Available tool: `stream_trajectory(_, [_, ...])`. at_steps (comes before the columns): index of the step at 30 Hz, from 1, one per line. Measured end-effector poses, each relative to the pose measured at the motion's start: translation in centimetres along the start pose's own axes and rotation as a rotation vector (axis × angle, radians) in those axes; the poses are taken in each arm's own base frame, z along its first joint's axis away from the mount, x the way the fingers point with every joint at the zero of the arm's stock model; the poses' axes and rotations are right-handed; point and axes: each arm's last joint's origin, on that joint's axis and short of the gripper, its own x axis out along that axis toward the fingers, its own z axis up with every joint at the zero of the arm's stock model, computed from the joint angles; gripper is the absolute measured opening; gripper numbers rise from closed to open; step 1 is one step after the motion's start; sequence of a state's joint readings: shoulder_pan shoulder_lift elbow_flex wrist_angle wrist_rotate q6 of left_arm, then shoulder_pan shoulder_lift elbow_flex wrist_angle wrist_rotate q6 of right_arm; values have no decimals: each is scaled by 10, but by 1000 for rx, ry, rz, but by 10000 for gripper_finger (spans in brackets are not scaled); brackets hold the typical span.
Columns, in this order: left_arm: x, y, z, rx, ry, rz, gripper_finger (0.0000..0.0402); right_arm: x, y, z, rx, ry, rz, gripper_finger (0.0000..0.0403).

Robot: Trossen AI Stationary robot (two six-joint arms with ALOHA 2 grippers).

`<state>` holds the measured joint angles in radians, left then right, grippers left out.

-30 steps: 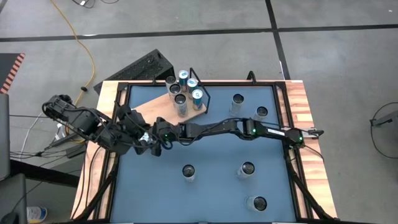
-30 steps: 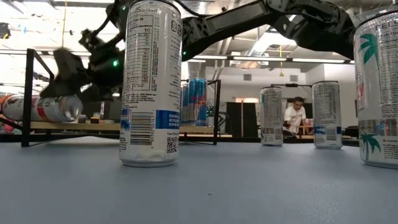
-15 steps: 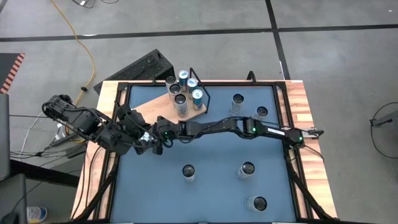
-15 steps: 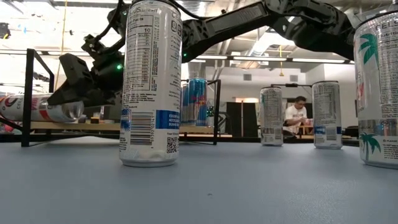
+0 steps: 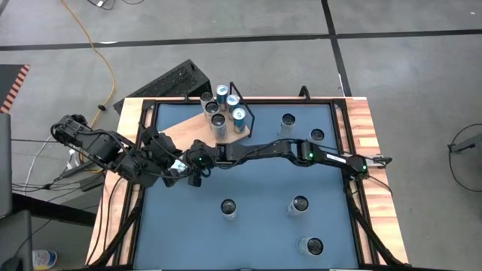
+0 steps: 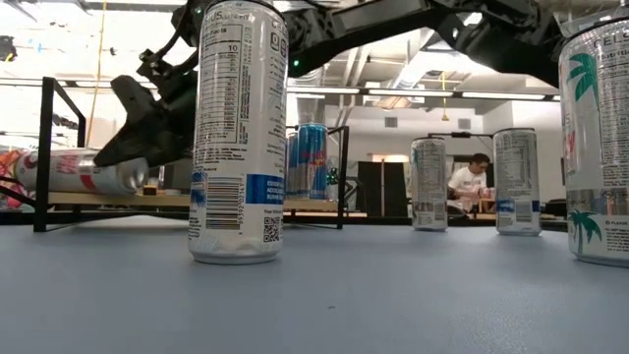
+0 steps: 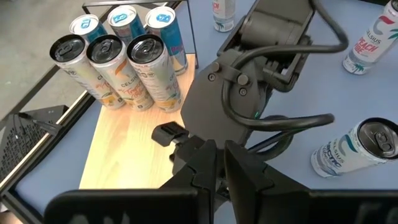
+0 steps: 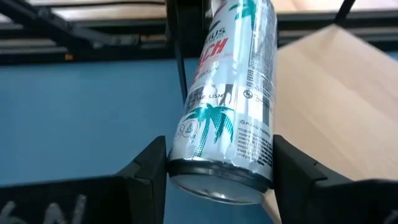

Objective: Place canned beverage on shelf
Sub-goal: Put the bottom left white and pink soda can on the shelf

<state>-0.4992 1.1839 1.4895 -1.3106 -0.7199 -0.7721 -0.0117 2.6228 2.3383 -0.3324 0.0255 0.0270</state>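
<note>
Since the frame before, the right gripper had carried the can a little further toward the cans end of the shelf. Its fingers pinched the can, which lay sideways just above the board. Six cans stood on the shelf. The left gripper's fingers looked nearly closed, empty.

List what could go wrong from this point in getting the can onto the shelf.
1. The right gripper holds the can lying sideways; released like that onto the shelf, it may roll off.
2. The left gripper sits close beside the right one, so the arms might collide while it moves.
3. Six cans crowd the shelf's framed end; a swing that way could topple them.
</note>
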Motion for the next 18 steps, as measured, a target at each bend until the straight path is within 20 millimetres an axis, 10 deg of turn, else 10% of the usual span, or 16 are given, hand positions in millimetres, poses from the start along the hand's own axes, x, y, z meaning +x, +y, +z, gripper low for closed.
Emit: stream_trajectory(18, [2, -2, 0, -37, -12, 28, 52, -30, -2, -15, 18, 349, -29, 195])
